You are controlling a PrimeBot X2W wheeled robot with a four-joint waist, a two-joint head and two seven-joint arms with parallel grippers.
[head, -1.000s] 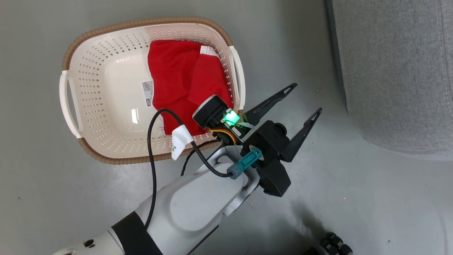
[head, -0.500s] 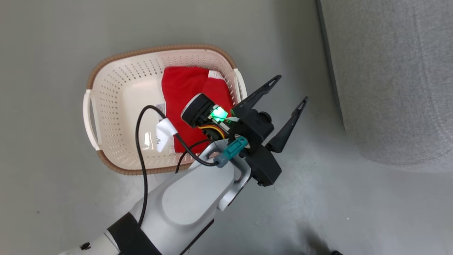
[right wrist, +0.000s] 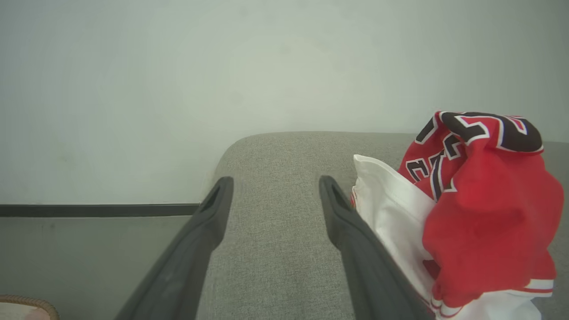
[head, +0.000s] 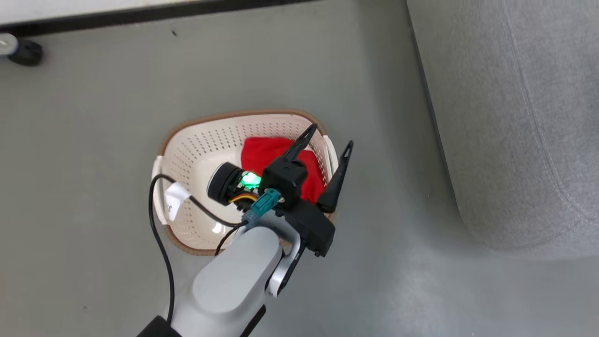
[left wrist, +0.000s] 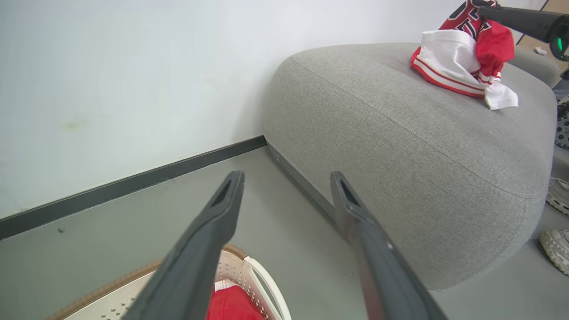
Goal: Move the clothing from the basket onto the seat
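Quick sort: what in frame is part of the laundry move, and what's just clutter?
Job:
- basket
- red garment inside it
- jersey, already on the seat

Lying about:
- sneakers on the floor beside the seat
- dark caster by the wall

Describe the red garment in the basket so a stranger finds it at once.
Start at the big grey couch; on the floor beside it stands a cream basket. The plain red cloth inside is it, unlike the lettered red-and-white jersey lying on the couch.
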